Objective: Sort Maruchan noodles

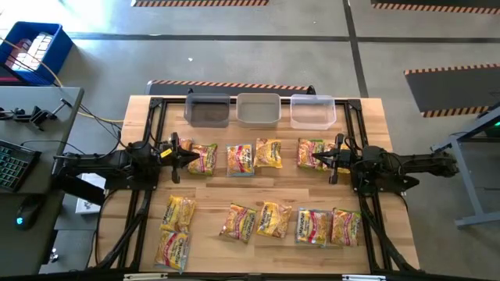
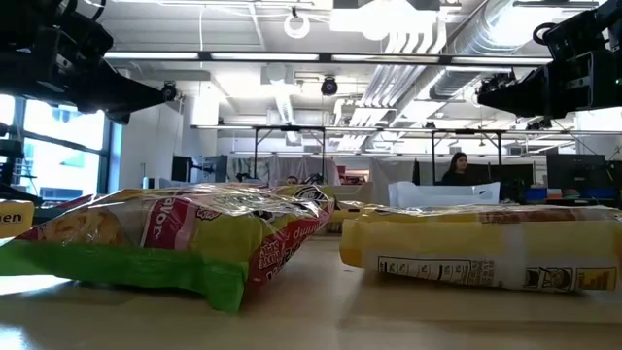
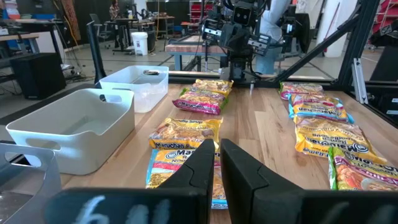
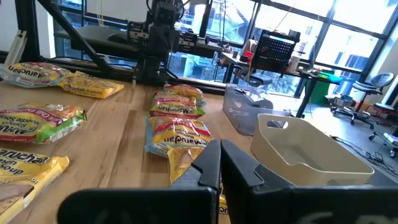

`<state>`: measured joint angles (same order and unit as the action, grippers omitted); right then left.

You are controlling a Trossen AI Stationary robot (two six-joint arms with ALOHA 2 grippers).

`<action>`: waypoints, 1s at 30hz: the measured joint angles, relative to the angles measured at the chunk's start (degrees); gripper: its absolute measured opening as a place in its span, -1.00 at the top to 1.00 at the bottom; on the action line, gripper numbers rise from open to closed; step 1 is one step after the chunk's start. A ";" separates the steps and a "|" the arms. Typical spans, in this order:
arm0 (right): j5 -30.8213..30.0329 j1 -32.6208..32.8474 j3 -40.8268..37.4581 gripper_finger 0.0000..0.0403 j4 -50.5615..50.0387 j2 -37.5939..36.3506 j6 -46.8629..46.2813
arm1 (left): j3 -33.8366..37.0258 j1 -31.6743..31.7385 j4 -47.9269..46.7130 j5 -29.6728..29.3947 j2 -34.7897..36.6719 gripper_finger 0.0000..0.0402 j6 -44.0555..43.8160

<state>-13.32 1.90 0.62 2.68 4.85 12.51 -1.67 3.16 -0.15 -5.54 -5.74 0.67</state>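
Note:
Maruchan noodles packets, mostly yellow with red, pink or green print, lie flat on the wooden table in two rows: a far row [image 1: 241,159] and a near row [image 1: 274,219]. My left gripper [image 1: 190,154] hangs level above the far row's left end, over a packet [image 1: 202,158], fingers shut [image 3: 217,158] with nothing between them. My right gripper [image 1: 325,160] hangs level above the far row's right end, over a packet [image 1: 311,154], also shut [image 4: 219,155] and holding nothing. The two grippers point at each other. Two packets [image 2: 175,238] [image 2: 486,248] fill the low view.
Three bins stand side by side along the table's far edge: dark grey [image 1: 208,109], light grey [image 1: 258,108] and clear [image 1: 313,111]. Black frame rails [image 1: 156,125] run along the table's sides. A blue crate [image 1: 31,51] sits off the table at the far left.

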 joint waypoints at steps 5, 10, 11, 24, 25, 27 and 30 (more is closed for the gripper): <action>0.00 0.01 0.00 1.00 0.00 0.00 -0.01 | 0.01 0.02 -0.02 0.00 0.01 0.91 0.00; 0.00 0.01 0.00 1.00 0.00 0.00 -0.01 | 0.00 0.00 -0.02 0.00 0.00 0.91 0.00; 0.00 0.00 0.00 1.00 0.00 0.00 -0.01 | 0.00 0.00 -0.02 0.00 0.01 0.91 0.00; 0.00 0.01 0.00 1.00 0.00 0.00 -0.01 | 0.01 0.01 0.02 0.00 0.00 0.91 0.00; 0.00 0.01 0.00 1.00 0.00 0.01 -0.01 | 0.01 0.01 0.06 0.00 0.00 0.91 0.00; 0.00 0.01 0.00 1.00 0.07 0.00 0.00 | 0.00 0.02 0.06 0.00 0.01 0.91 0.00; 0.00 0.00 0.00 1.00 0.74 0.02 0.06 | 0.00 0.02 0.07 0.00 0.00 0.91 -0.10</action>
<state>-13.33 1.89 0.62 3.42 4.86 12.56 -1.67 3.18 -0.08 -5.54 -5.74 0.57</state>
